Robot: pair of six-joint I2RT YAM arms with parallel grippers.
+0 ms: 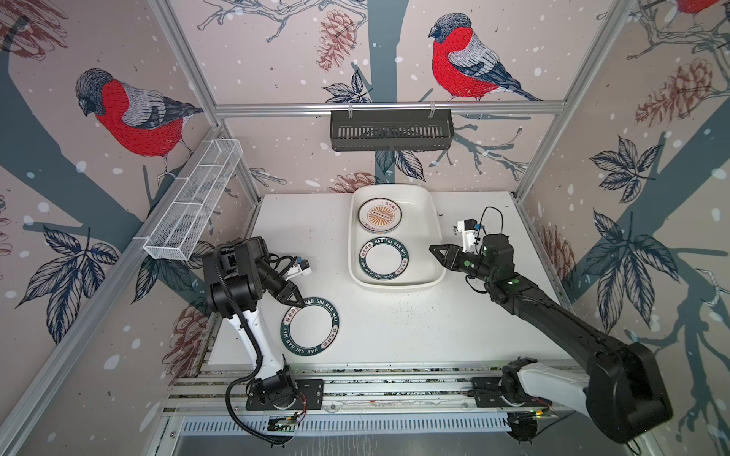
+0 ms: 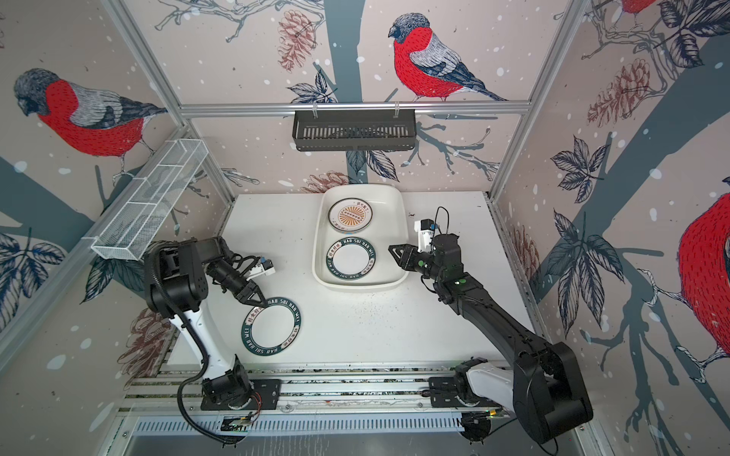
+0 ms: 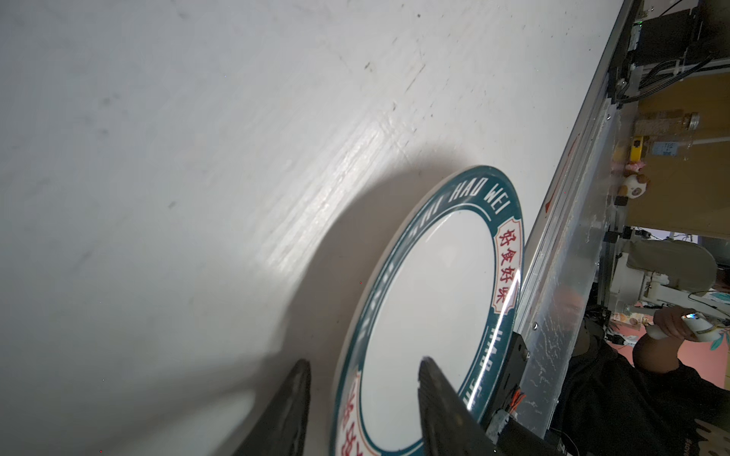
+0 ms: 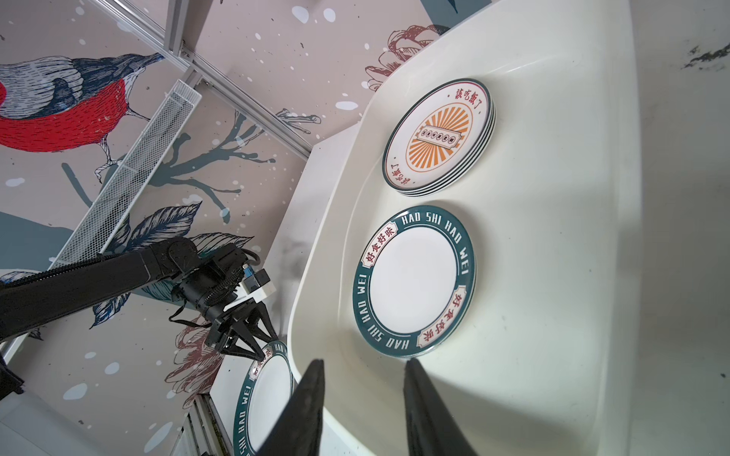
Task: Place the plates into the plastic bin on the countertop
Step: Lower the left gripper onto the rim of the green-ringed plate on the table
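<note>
Cream plastic bin (image 1: 424,237) lengthwise front-to-back, left fingers (image 3: 290,406) apart astride lettered plate (image 3: 430,308) rim, right fingers (image 4: 424,406) apart, empty.

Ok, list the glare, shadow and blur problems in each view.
Left wrist view: glare streak on the rim of the lettered plate, broad shadow on the countertop beside it. Right wrist view: plastic bin in focus, right gripper blurred. Both top views: sharp throughout, evenly lit.

A robotics lab test cell: aluminium framing (image 1: 389,107) holds bird-print panels (image 1: 130,114), two arms (image 1: 553,316) bolted to a rail (image 1: 395,389) at six o'clock, cardboard boxes (image 3: 679,189) and cables (image 3: 671,75) outside
</note>
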